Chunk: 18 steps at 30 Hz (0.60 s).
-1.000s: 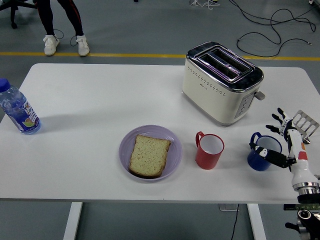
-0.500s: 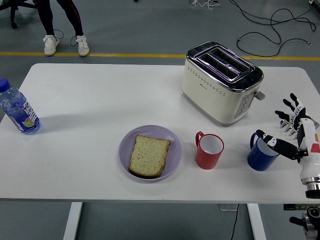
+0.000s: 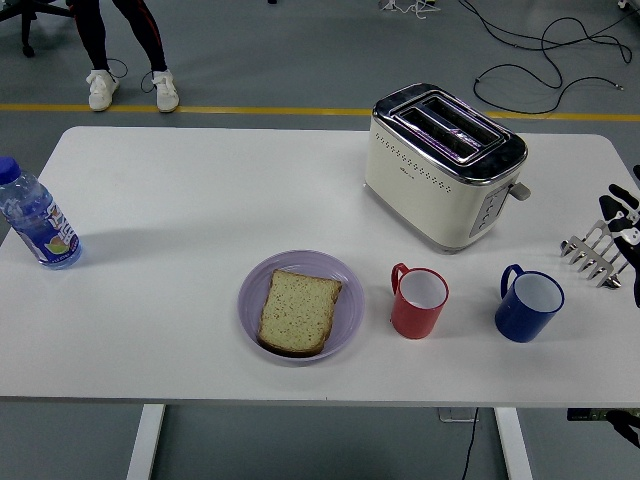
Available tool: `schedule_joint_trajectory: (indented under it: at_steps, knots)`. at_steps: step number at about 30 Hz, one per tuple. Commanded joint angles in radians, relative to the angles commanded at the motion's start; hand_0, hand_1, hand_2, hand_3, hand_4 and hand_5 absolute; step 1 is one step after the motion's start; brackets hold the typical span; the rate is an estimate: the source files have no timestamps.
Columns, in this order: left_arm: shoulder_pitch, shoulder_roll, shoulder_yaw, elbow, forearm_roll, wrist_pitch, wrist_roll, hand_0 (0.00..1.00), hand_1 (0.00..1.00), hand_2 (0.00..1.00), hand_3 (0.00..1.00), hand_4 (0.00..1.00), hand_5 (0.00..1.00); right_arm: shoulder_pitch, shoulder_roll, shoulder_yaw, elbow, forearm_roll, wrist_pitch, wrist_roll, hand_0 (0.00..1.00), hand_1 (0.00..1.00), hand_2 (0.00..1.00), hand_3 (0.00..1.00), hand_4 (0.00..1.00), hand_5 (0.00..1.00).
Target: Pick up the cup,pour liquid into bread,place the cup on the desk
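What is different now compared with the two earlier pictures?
The right hand let go of the blue cup and drew back to the right, so only its fingertips show at the picture's edge. The blue cup stands free on the table. The red cup, bread, plate, toaster, bottle and metal rack stayed put.
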<state>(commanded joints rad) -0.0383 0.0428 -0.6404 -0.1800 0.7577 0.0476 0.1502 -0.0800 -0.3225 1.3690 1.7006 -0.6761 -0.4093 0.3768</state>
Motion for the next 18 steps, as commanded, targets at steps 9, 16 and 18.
schedule_joint_trajectory:
  at_steps: [9,16,18]
  knots:
    - [-0.027,-0.006,-0.074,0.000,0.073,-0.006,0.011,0.664,0.706,0.729,0.633,0.391,0.932,0.001,0.028,0.105,0.016,0.247,0.102,-0.059,0.684,0.663,0.727,0.711,0.725,0.216]
    - [-0.044,-0.009,-0.132,0.000,0.128,-0.011,0.019,0.664,0.708,0.730,0.635,0.389,0.934,0.020,0.025,0.171,0.011,0.414,0.188,-0.141,0.687,0.658,0.709,0.682,0.697,0.221]
    - [-0.045,-0.009,-0.126,0.000,0.126,-0.011,0.019,0.664,0.709,0.731,0.637,0.389,0.934,0.019,0.024,0.192,0.009,0.472,0.207,-0.166,0.681,0.653,0.698,0.668,0.664,0.219]
